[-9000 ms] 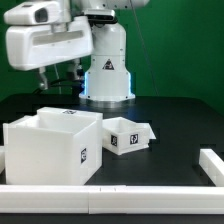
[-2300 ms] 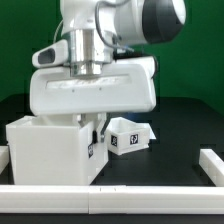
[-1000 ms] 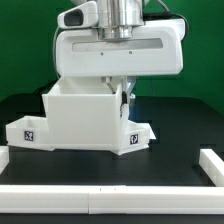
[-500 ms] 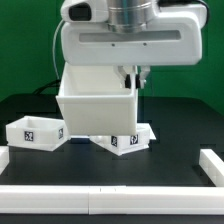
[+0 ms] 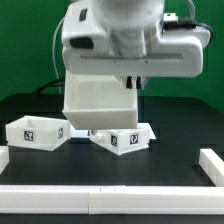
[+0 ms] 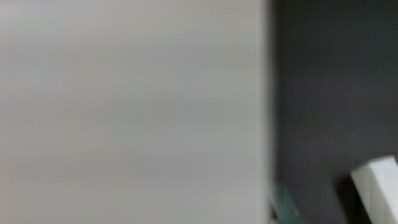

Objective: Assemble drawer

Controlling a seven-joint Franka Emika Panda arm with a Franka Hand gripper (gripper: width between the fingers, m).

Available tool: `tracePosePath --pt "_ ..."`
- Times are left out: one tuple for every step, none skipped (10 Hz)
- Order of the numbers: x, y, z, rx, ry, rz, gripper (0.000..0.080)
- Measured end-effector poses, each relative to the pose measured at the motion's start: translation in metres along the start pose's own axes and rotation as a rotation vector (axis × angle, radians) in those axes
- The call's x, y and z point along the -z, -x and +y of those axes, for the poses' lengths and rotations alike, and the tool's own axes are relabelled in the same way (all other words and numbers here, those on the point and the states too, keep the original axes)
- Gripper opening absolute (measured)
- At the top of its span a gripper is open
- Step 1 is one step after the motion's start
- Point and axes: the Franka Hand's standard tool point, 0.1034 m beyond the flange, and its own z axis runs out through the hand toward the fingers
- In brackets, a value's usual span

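The large white box shell (image 5: 100, 105) hangs in the air above the black table, lifted clear of it and steeply tilted. My gripper (image 5: 134, 82) is shut on its wall on the exterior view's right side, with the fingers mostly hidden behind the hand. Two small white trays with square tags lie on the table: one at the exterior view's left (image 5: 35, 132), one under and right of the shell (image 5: 125, 139). In the wrist view the shell's wall (image 6: 125, 110) fills most of the picture, blurred. A white corner (image 6: 374, 192) shows beyond it; I cannot tell what it is.
A long white bar (image 5: 110, 198) edges the table's front. Another white bar (image 5: 212, 164) stands at the exterior view's right. The robot base is hidden behind the hand. A green wall stands behind.
The gripper closed on the box shell, lifted it off the table and carried it toward the exterior view's right, turning it. The left tray, hidden before, now shows.
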Motion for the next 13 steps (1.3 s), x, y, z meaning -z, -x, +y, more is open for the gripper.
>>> tracePosePath --pt "0.001 -0.003 -0.004 0.015 0.015 -0.071 0.0068" --pt "0.001 -0.004 -0.009 0.025 0.029 -0.108 0.0068" --pt "0.003 -0.01 -0.01 0.028 0.027 -0.084 0.0068" --pt "0.003 -0.009 -0.009 0.028 0.025 -0.079 0.0068" --pt "0.002 -0.009 -0.009 0.027 0.025 -0.081 0.0068" --pt "0.0 -0.01 -0.01 0.021 0.027 -0.088 0.0068" --pt "-0.003 -0.015 -0.014 0.001 0.035 -0.098 0.0068" --pt "-0.006 -0.014 -0.019 0.004 0.043 -0.095 0.0068" --pt "-0.009 -0.009 -0.021 0.003 0.045 -0.104 0.0068" --pt "-0.015 -0.013 -0.022 -0.006 0.05 -0.13 0.0068" --pt "-0.019 -0.023 -0.026 0.0 0.055 -0.118 0.0068" --pt "-0.016 -0.024 -0.031 0.005 0.057 -0.091 0.0068" --pt "-0.017 -0.027 -0.036 0.01 0.061 -0.058 0.0068"
